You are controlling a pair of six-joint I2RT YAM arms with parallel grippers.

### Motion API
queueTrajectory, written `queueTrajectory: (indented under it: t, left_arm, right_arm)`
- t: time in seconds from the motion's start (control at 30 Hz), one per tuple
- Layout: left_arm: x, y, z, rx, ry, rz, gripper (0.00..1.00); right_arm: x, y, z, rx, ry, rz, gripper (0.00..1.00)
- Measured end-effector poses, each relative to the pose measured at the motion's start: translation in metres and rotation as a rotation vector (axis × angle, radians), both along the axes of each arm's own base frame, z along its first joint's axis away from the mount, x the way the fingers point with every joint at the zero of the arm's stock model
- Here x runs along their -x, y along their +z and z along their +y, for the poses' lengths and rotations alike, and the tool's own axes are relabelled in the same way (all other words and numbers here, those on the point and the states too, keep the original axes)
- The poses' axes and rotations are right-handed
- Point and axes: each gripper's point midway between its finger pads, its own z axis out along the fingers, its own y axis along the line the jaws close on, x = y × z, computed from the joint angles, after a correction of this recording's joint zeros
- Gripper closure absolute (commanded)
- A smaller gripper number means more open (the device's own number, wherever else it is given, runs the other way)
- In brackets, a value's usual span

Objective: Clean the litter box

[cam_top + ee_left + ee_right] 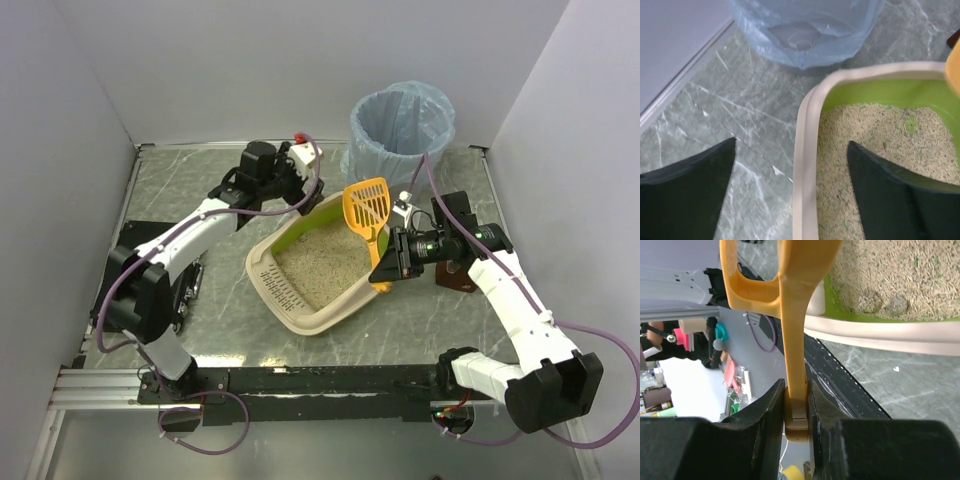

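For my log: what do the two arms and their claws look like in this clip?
The left arm and right arm have white link shells with black joints. A purple cable loops along each. The left claw and right claw have broad, matte black fingers tapering toward the tips.

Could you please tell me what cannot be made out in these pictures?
Top view: what lies in the bin, hidden by the bag's folds.
Top view: whether the left gripper is open, hidden under its wrist.
Right wrist view: the head of the scoop, cut off by the top edge.
Top view: the brown thing, mostly behind the right arm.
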Motion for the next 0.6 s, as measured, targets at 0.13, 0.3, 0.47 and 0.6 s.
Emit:
queueTrajectory:
  t: [0.13, 0.3, 0.47, 0.6]
  left_arm:
    - [0.017, -0.001, 0.014, 0.063, 0.043, 0.052, 0.01]
    - [0.055, 0.039, 0.017, 0.241, 0.009, 0.081, 0.01]
    - [0.097, 0.076, 0.010, 0.347, -0.139, 0.050, 0.03]
    - [0.112, 0.081, 0.007, 0.352, -0.204, 0.056, 0.03]
  right_arm:
    - [-0.001, 0.005, 0.002, -0.035, 0.012, -0.011, 1.00]
    - [0.002, 0.003, 0.011, -0.101, 0.060, -0.013, 1.00]
    - [0.026, -0.001, 0.033, -0.159, 0.200, 0.021, 1.00]
    - [0.042, -0.011, 0.044, -0.175, 0.275, 0.072, 1.00]
